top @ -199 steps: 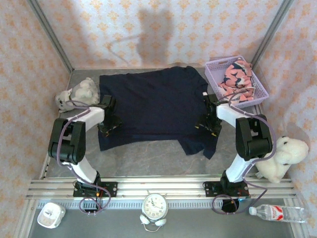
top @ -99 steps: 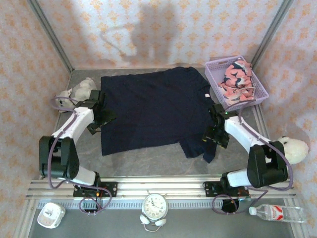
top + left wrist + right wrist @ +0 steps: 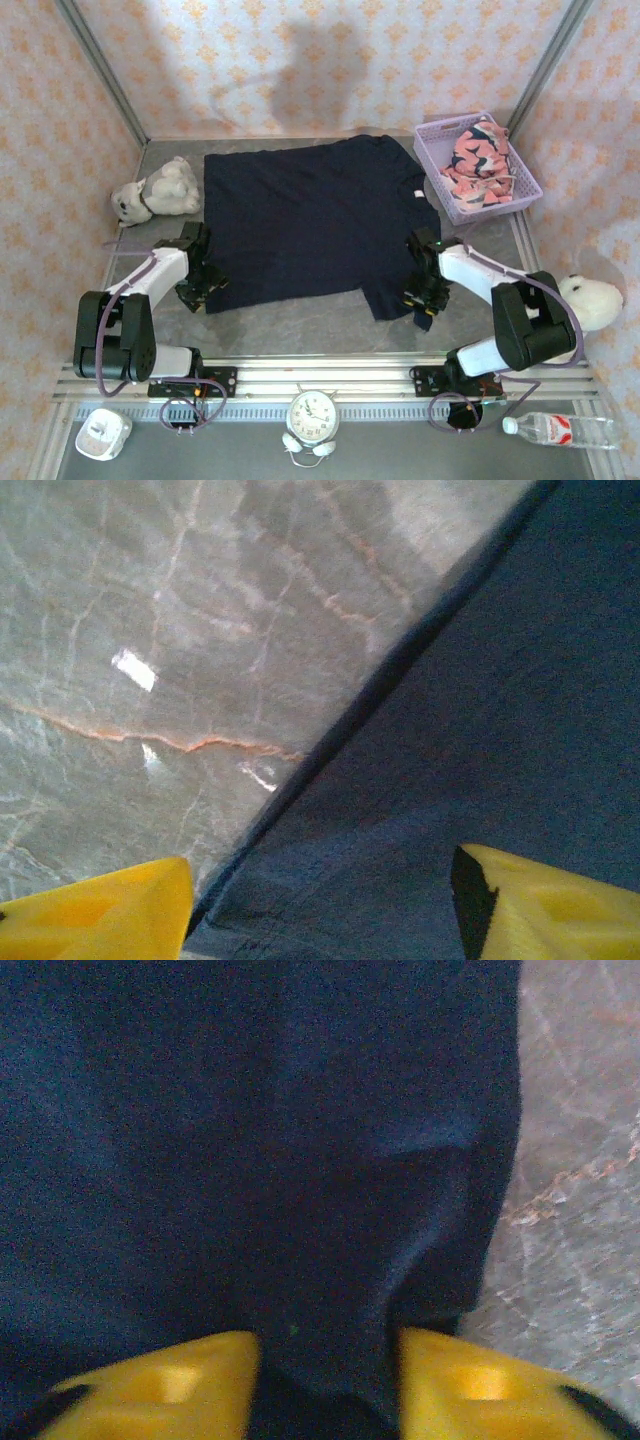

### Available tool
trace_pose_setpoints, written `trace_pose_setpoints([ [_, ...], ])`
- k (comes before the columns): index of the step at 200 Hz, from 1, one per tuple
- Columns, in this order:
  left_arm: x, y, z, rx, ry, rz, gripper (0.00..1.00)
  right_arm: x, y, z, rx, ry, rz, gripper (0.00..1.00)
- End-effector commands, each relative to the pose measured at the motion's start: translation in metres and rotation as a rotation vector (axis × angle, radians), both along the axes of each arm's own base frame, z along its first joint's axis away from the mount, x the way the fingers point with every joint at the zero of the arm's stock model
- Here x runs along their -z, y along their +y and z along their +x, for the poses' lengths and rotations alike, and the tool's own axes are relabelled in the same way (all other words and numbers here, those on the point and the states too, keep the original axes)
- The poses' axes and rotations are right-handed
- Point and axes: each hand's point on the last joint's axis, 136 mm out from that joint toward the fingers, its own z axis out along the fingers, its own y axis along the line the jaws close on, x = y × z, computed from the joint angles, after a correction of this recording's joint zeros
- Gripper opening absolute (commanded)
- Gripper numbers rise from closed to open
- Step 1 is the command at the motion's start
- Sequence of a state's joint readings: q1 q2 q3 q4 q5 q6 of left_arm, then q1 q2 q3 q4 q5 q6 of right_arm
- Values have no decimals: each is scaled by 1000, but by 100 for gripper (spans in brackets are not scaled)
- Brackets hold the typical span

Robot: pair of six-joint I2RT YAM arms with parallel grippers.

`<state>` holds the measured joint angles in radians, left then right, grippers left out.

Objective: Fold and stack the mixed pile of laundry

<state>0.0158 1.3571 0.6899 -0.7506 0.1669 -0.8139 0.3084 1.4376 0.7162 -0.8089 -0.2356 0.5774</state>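
You see the navy garment (image 3: 310, 215) spread flat on the bench (image 3: 300, 322). Your left gripper (image 3: 203, 290) stands wide, straddling the garment's near left edge. Your right gripper (image 3: 420, 296) is narrow, closing on a fold at its near right corner. The pink garment (image 3: 478, 155) lies bunched in the lavender basket (image 3: 430, 150).

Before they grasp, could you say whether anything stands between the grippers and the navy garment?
Nothing visible: the open left gripper straddles the edge of the navy garment, and the right gripper has cloth between its fingers.
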Motion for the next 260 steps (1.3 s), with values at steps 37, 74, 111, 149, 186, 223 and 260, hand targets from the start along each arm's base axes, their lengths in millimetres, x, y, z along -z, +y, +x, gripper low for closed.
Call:
trace_pose_setpoints([
  [37,11,-10,-2,-24,2,-40,57,6,2,12,0,-26,-7,1],
  [74,23,-12,-28,2,45,-14,31,-3,2,21,-6,-64,-9,0],
  [111,17,-8,-14,25,48,13,0,-28,-1,34,-38,-107,-39,0],
  [149,-38,2,29,43,-85,66,0,-80,-5,55,-103,-205,-64,0],
  [186,-82,12,66,-34,-240,40,0,-128,-6,109,-145,-314,-86,0],
  [223,-86,34,97,-168,-315,28,0,-151,2,188,-137,-404,-83,0],
  [260,-76,41,149,-156,-283,29,4,-138,26,275,-125,-443,-31,12],
])
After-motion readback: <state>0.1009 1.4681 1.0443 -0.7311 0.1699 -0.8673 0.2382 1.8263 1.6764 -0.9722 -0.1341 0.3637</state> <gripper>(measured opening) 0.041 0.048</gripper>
